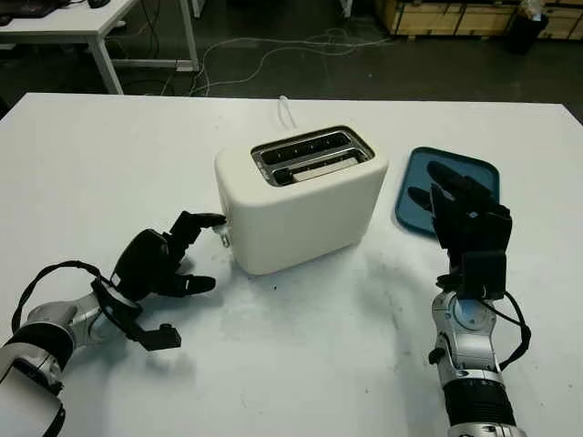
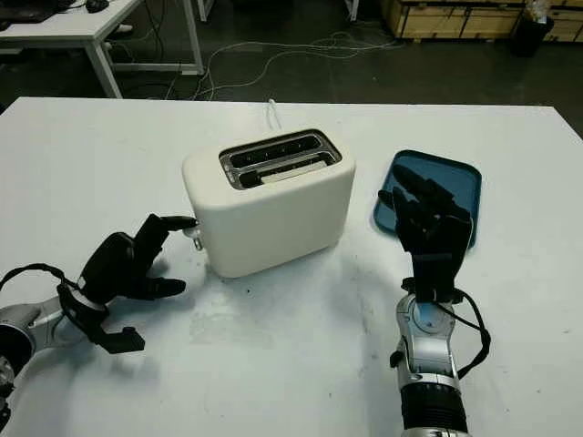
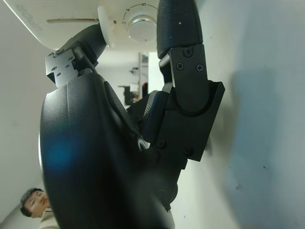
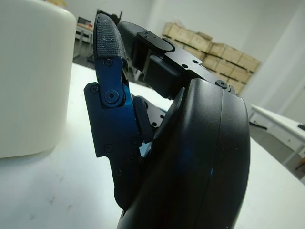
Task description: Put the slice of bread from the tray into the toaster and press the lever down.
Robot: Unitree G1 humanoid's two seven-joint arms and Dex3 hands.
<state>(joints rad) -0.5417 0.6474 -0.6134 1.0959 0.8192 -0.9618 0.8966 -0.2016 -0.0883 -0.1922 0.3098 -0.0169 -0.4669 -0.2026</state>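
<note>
The cream toaster (image 1: 301,196) stands mid-table. A pale slice of bread (image 1: 319,167) sits low in its nearer slot. The small white lever (image 1: 222,237) is on the toaster's left end, in the lower half of that face. My left hand (image 1: 205,252) is beside that end. One of its fingertips (image 1: 212,219) lies on top of the lever (image 3: 106,26), next to the dial (image 3: 141,26), and it holds nothing. The blue tray (image 1: 417,164) lies right of the toaster, with no bread visible on it. My right hand (image 1: 455,196) stands upright and open over the tray's near edge.
A white cord (image 1: 287,111) runs off behind the toaster. Beyond the table's far edge are another white table (image 1: 55,23), floor cables and wooden crates (image 1: 455,14). A person (image 3: 33,202) appears in the background of the left wrist view.
</note>
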